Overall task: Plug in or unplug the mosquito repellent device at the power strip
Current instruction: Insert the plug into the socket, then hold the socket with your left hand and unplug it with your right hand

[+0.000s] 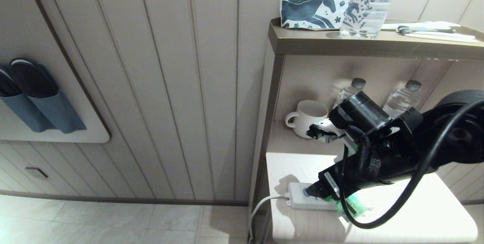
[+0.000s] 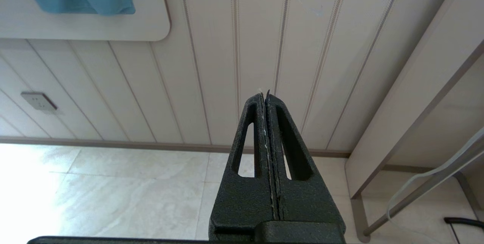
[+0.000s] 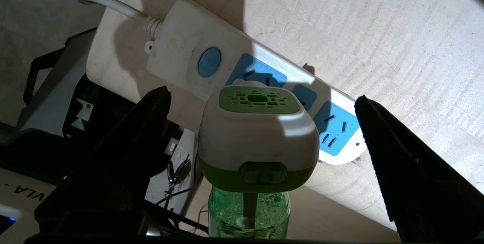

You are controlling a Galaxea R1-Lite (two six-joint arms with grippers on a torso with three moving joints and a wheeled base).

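The mosquito repellent device point(image 3: 257, 138) is white with a green vented top and a green liquid bottle. It stands against the power strip point(image 3: 177, 43) over the blue socket panels nearest the blue button point(image 3: 209, 62), and its prongs are hidden. My right gripper point(image 3: 261, 98) is open, with one finger on each side of the device and clear gaps between. From the head view, the right gripper point(image 1: 319, 191) hangs over the power strip point(image 1: 297, 198), and the device's green bottle point(image 1: 353, 204) shows under the arm. My left gripper point(image 2: 264, 94) is shut on nothing, off beside the table and facing the wall.
The strip lies near the white table's front left edge point(image 1: 276, 217), and its cord point(image 1: 261, 206) drops over the side. A white mug point(image 1: 306, 117) and two water bottles point(image 1: 402, 98) stand in the niche behind. A horse-print pouch point(image 1: 315, 5) and a bottle sit on the shelf above.
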